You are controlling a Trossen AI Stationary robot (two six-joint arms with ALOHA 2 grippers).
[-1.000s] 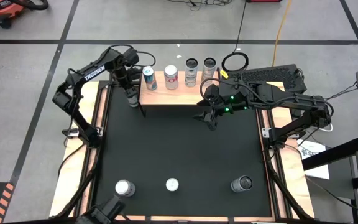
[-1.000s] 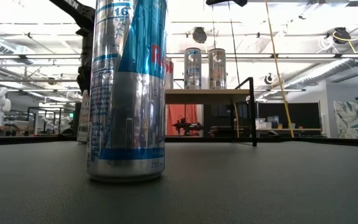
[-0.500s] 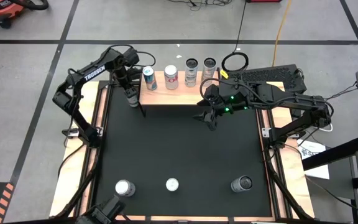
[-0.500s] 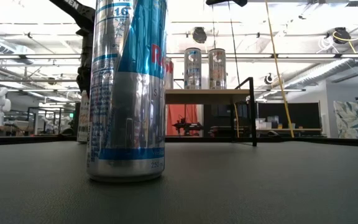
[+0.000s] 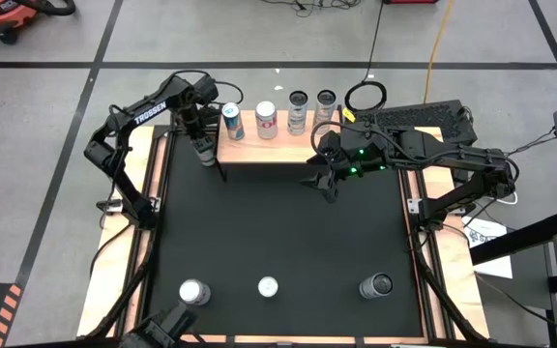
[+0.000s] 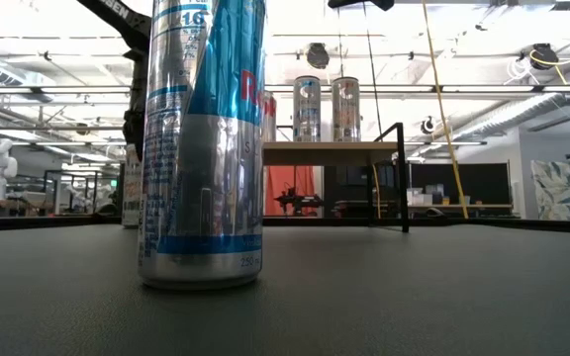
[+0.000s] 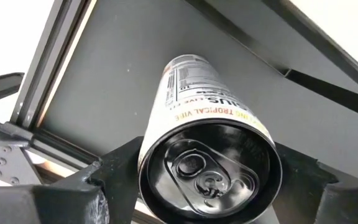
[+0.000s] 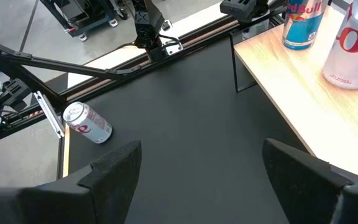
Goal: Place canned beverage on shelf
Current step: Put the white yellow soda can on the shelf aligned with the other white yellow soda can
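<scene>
High view, looking straight down: the shelf (image 5: 271,138) sits at the upper middle of the frame, on the far edge of the black desk (image 5: 278,232). On it stand a blue-and-silver can (image 5: 232,121), a red-and-white can (image 5: 266,120) and two dark-topped cans (image 5: 298,111) (image 5: 326,106) toward its right end. The left tool (image 5: 204,153) is at the shelf's left end, gripping a white can (image 5: 204,152) just beside the shelf's corner. The right tool (image 5: 328,184) hangs over the desk below the shelf's right end, its fingers spread with nothing between them. Three more cans stand along the bottom of the frame: a silver-topped one (image 5: 193,292), a middle one (image 5: 268,286) and a dark one (image 5: 376,285). Low view: a tall blue-and-silver can (image 6: 204,143) fills the left of the frame, and the shelf's pale top (image 6: 330,147) shows at centre with two cans (image 6: 307,109) (image 6: 344,109) on it. Left wrist view: the left tool's fingers (image 7: 104,180) clasp the white can (image 7: 207,155) on both sides, its dark pull-tab lid facing the camera. Right wrist view: the right tool's fingers (image 8: 114,165) stand wide apart and hold nothing; the shelf (image 8: 303,106) is at upper right, and a can (image 8: 89,123) stands upright at the desk's edge.
</scene>
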